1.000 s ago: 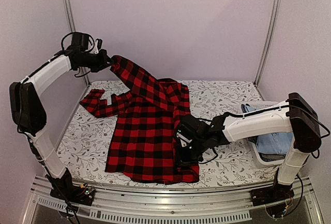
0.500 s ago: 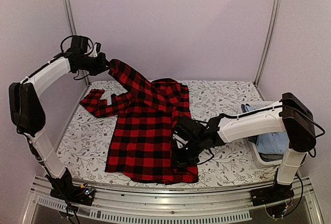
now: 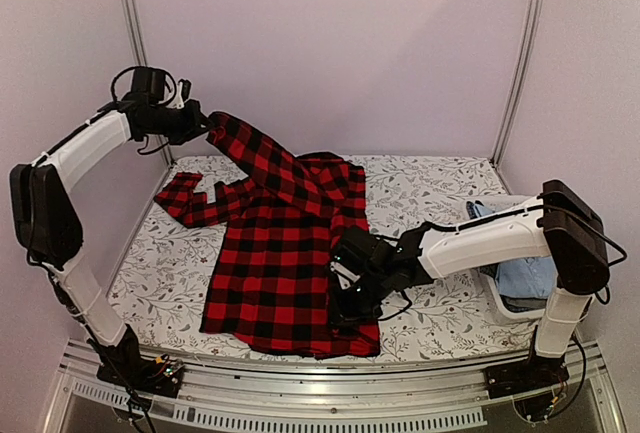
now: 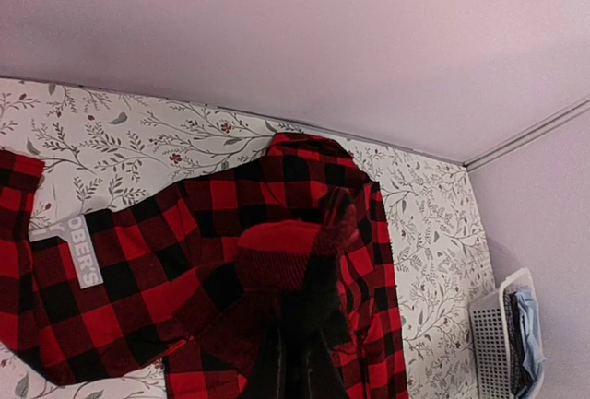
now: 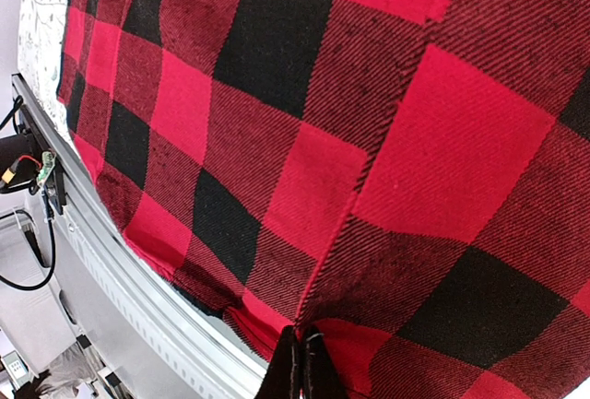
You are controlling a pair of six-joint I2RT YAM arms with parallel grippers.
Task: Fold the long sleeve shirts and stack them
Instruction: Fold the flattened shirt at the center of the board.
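The red-and-black check shirt point(image 3: 275, 253) lies spread on the floral surface point(image 3: 430, 188). One sleeve is drawn up taut into the left gripper point(image 3: 207, 125), which is clamped on the sleeve's end. The right gripper point(image 3: 352, 305) is pinched tight on the shirt's near hem, and a white basket point(image 3: 497, 305) of blue clothes point(image 3: 525, 275) stands well off to its right.

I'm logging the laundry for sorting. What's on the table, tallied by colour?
Red-and-black check shirt: 1
White basket: 1
Blue cloth heap in the basket: 1 (separate pieces cannot be counted)
Total: 3
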